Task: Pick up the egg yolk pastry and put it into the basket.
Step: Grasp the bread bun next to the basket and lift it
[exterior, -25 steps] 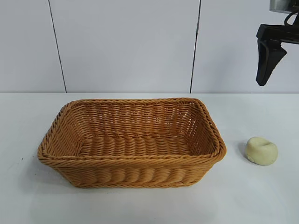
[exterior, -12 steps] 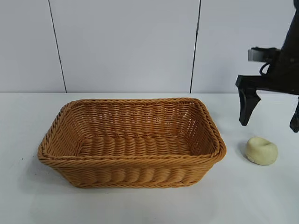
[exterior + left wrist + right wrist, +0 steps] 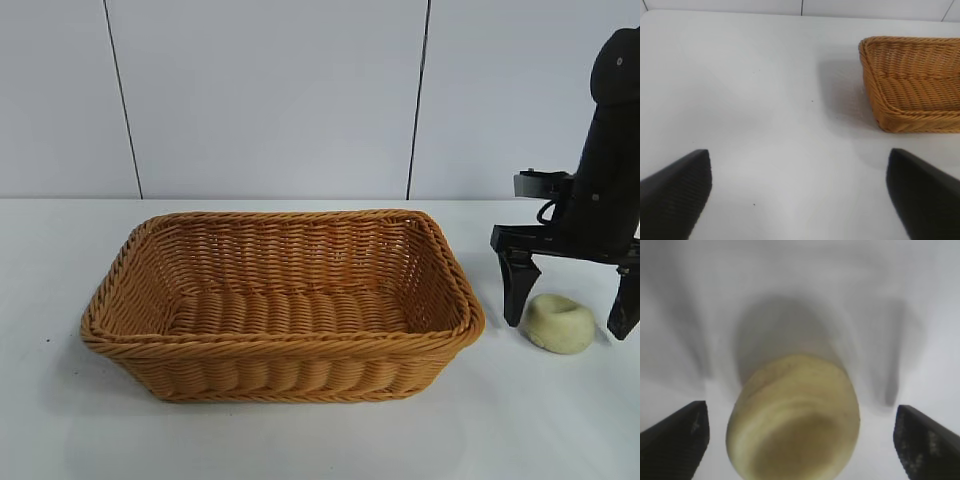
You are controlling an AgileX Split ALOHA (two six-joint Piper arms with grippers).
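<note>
The egg yolk pastry [image 3: 560, 323], a small pale yellow dome with a dimple, lies on the white table just right of the basket [image 3: 282, 345]. My right gripper [image 3: 570, 320] stands open astride it, one black finger on each side with gaps between finger and pastry. In the right wrist view the pastry [image 3: 794, 417] fills the space between the two fingertips [image 3: 679, 437] without touching them, and the right gripper [image 3: 800, 440] is open. The orange-brown wicker basket holds nothing. My left gripper [image 3: 799, 192] hangs open over bare table, out of the exterior view.
The white tabletop [image 3: 300, 440] runs all round the basket, with a pale panelled wall [image 3: 270, 100] behind. In the left wrist view one corner of the basket [image 3: 875, 95] shows beyond the open fingers.
The right arm has come down from the upper right corner until its open fingers straddle the pastry. Pastry and basket have not moved.
</note>
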